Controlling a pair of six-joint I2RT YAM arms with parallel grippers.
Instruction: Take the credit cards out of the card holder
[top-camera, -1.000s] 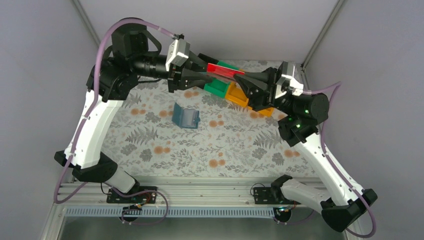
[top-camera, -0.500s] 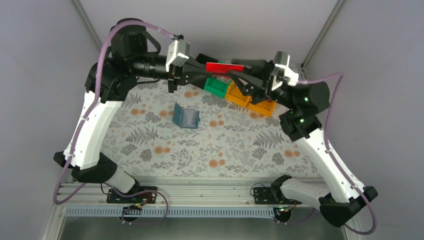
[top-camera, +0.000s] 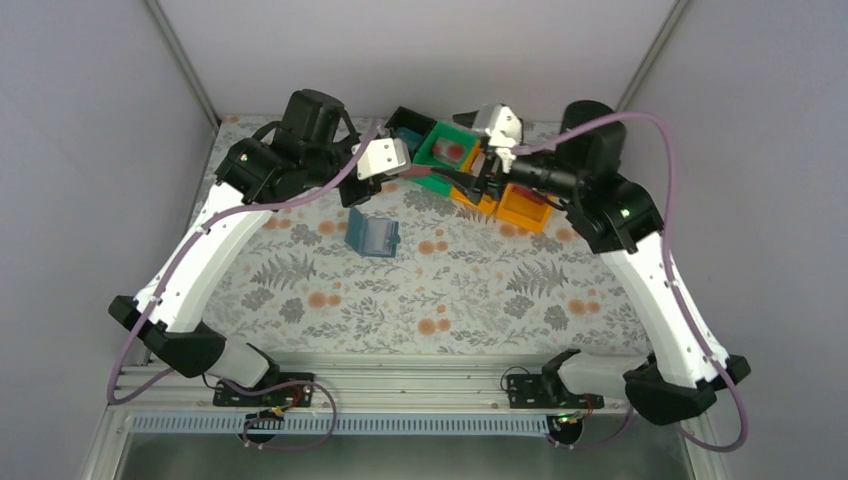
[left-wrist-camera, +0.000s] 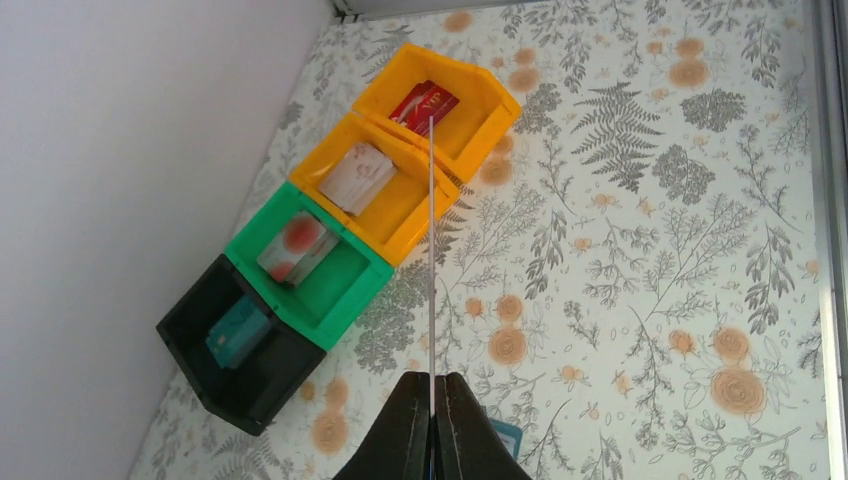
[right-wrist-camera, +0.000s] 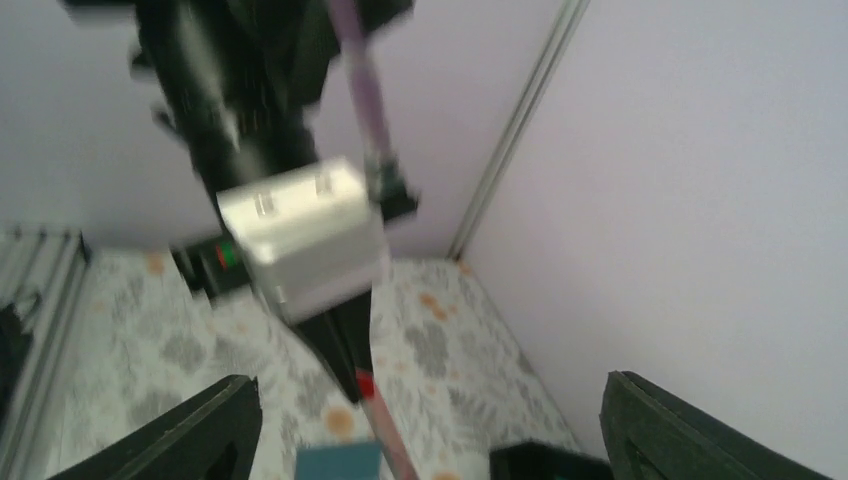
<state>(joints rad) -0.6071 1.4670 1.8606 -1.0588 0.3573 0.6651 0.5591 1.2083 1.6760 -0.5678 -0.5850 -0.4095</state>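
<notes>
Ahead of the left claw (left-wrist-camera: 432, 408) and off to its left, a black bin (left-wrist-camera: 270, 388), green bin (left-wrist-camera: 355, 300), nearer orange bin (left-wrist-camera: 412, 226) and farther orange bin (left-wrist-camera: 482, 130) stand touching in a row on the fern-patterned tabletop (left-wrist-camera: 650, 250) along a pale wall (left-wrist-camera: 130, 150).

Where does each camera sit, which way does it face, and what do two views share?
Top external: above and behind the bases, looking down on the table; left arm and right arm show.
Left wrist: looks down at the bins; left pincer shut on an edge-on card.
Right wrist: facing the left arm's wrist, blurred; right pincer open.
Shared: top and left wrist both show the bins.
</notes>
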